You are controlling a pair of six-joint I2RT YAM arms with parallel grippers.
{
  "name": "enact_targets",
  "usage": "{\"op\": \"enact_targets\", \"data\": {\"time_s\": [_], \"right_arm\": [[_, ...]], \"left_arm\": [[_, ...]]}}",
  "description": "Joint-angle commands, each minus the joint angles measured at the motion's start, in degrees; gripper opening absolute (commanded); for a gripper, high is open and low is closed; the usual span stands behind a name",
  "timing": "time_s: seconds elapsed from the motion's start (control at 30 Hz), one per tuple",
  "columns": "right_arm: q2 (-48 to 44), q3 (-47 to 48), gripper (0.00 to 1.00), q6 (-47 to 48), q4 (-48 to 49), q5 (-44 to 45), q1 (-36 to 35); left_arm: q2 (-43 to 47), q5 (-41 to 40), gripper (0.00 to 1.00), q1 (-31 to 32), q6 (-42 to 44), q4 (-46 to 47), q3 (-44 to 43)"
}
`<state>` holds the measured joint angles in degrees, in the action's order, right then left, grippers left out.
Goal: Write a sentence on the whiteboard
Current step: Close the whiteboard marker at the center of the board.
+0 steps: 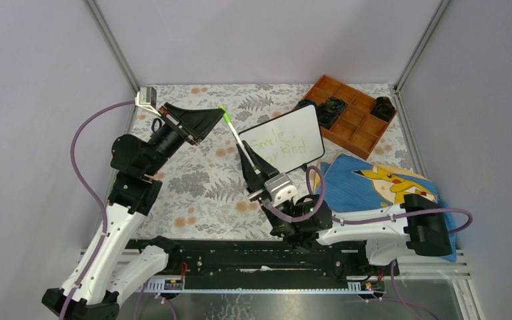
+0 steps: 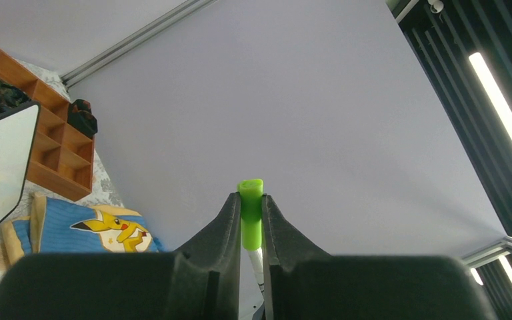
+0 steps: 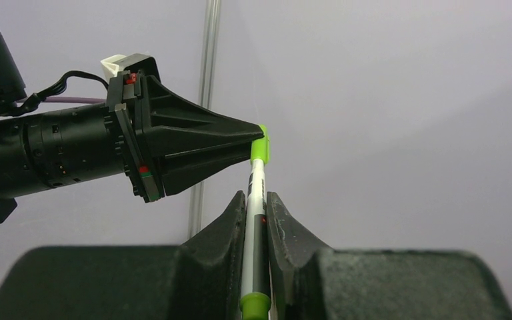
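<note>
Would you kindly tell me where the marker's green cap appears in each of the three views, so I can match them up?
Top external: the green cap sits left of centre in the upper half, at the left pincer.
Left wrist: the cap is low centre, clamped in the camera's own pincer.
Right wrist: the cap is near centre, atop the marker held by the right pincer.
Shared landmark: the left pincer's black tip gripping the cap.

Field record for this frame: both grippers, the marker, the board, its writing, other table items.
left gripper: shut on bright green cap
right gripper: shut on white-barrelled marker, below the cap
marker: in the air between both grippers, cap at its tip
whiteboard: small, white, black-framed, propped up
sentence: green handwriting, two lines
other: brown wooden compartment tray; blue Pikachu cloth
</note>
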<state>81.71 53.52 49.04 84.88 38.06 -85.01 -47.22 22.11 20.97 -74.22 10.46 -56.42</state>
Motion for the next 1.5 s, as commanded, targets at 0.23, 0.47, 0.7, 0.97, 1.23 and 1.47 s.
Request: {"op": "enact_targets", "data": {"time_s": [0.23,0.47,0.7,0.97,1.23,1.47], "right_arm": [[1.20,4.44,0.00,-5.39,4.56,-1.30,1.69],[0.70,5.62,0.00,-9.65,4.61,-2.10,1.87],[-0.59,5.54,0.00,-12.97,3.17,-2.28,1.98],[0.95,5.66,0.00,-12.13,5.79,-3.50,2.14],[4.29,6.17,0.00,-7.45,11.67,-5.16,2.20],[4.95,7.53,0.00,-7.92,11.29,-6.13,3.29]], "left_arm": [[-0.80,4.87,0.00,1.95,-5.99,12.80,1.41],[-1.06,4.53,0.00,2.71,-6.20,15.03,1.93],[-0.55,3.87,0.00,3.35,-4.73,15.91,2.11],[0.43,3.50,0.00,3.92,-4.71,15.93,3.14],[1.36,2.18,0.00,4.47,-6.22,16.44,4.77],[0.86,2.49,0.00,5.20,-5.83,15.64,4.57]]}}
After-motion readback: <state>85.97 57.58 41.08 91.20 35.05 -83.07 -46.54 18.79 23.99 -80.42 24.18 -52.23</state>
